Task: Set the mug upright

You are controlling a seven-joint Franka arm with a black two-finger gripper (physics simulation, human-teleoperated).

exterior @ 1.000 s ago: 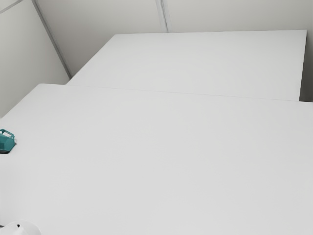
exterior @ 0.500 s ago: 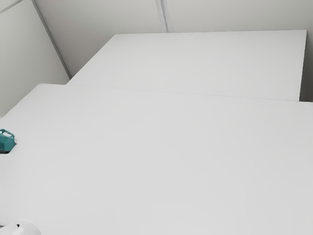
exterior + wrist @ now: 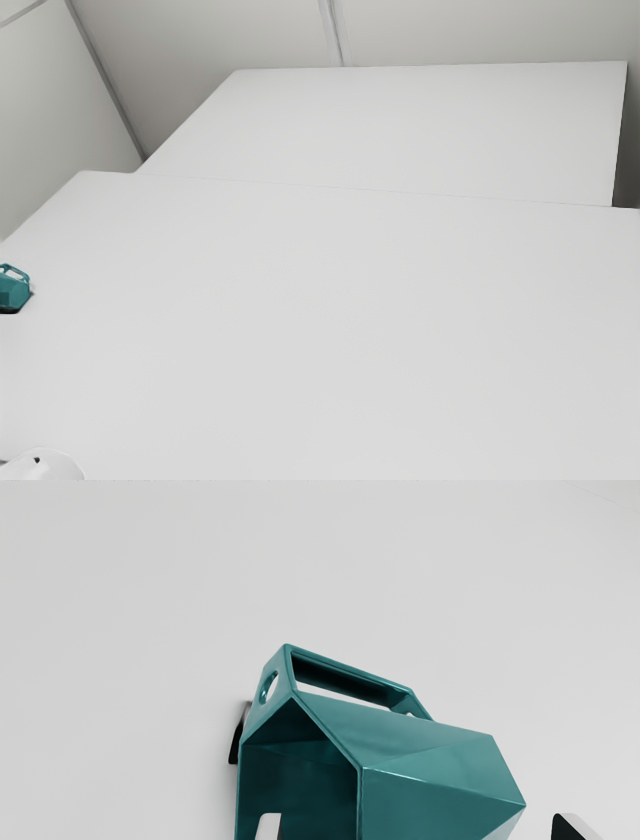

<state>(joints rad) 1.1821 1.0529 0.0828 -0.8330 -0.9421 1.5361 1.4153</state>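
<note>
A teal, faceted mug is seen lying on its side on a white counter, not yet set upright. In the exterior view, the mug is cut off by the left edge, with its handle at the upper side. Below it, in the lower corner at the exterior view's left, a white rounded object with a small dark spot is partly shown (what it is cannot be told). Farther toward the exterior view's right, behind the counter, a second white surface is placed before pale walls.

In the wrist view, the jaws are spread wide apart, and nothing is gripped. Beside the mug's rim, past the jaws, a narrow dark shape is seen. One fingertip is held in front of the mug's open mouth; whether the mug is touched by it cannot be told. The handle is pointed outward, beyond both tips. The mug's body is placed mostly between the jaws, and the other fingertip is held just beside its opposite end, with a gap visible between.
</note>
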